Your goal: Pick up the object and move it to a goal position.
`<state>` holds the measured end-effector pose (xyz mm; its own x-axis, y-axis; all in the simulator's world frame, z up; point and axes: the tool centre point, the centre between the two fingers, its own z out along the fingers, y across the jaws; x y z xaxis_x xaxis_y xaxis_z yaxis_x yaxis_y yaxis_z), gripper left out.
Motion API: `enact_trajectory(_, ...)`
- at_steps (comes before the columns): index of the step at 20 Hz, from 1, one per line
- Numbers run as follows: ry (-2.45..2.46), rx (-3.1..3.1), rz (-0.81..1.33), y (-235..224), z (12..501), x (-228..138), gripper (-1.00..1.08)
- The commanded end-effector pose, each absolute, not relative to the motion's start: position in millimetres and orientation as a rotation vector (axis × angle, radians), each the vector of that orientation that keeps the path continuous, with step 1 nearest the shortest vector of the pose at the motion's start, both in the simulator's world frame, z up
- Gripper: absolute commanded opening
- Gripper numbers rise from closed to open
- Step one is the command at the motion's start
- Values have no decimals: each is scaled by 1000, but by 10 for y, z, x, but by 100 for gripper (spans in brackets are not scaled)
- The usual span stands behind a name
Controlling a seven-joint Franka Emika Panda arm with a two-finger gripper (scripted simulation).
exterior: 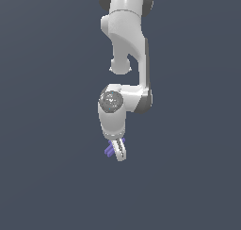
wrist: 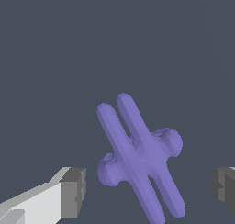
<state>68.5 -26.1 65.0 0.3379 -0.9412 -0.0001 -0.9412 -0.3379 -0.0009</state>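
Arm (exterior: 123, 59): white and jointed, it is coming in from 12 o'clock in the exterior view and reaching down toward the middle, with its wrist pointing toward 6 o'clock.
Pincer (exterior: 118, 151): it is hanging at the arm's lower end, just below the centre of the exterior view. In the wrist view its two grey pads are standing wide apart, one pad (wrist: 73, 192) at about 8 o'clock and the other showing only at the edge near 4 o'clock.
Pincer state: the jaws are gaping well wider than the object, and neither pad is touching it in the wrist view, so the pincer is gripping nothing.
Object (wrist: 140, 156): a purple-blue piece made of two long parallel bars crossed by a short stubby bar with rounded ends. In the wrist view it is lying between the pads, somewhat nearer the 8 o'clock pad but apart from both, with its long bars running slantwise from about 11 o'clock to 5 o'clock.
Object in exterior view (exterior: 110, 149): only small purple parts are showing, the larger peeking out at the 9 o'clock side of the white finger (exterior: 121, 151) and a small bit at its upper right, with the finger covering the middle.
Ground (exterior: 47, 177): a plain dark blue-grey field is filling both views; whether the object is resting on it or is above it I cannot tell.
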Motion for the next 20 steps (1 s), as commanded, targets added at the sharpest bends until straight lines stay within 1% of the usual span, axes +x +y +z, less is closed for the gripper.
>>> enact_trajectory(1, 1809, -2569, 1, -263, 566, 679, 100)
enact_trajectory(7, 1813, -2565, 1, -266, 266, 670, 100)
enact_trajectory(13, 1813, -2565, 1, -264, 195, 684, 100)
enact_trajectory(14, 1813, -2565, 1, -264, 195, 684, -100)
enact_trajectory(20, 1813, -2565, 1, -264, 195, 684, -100)
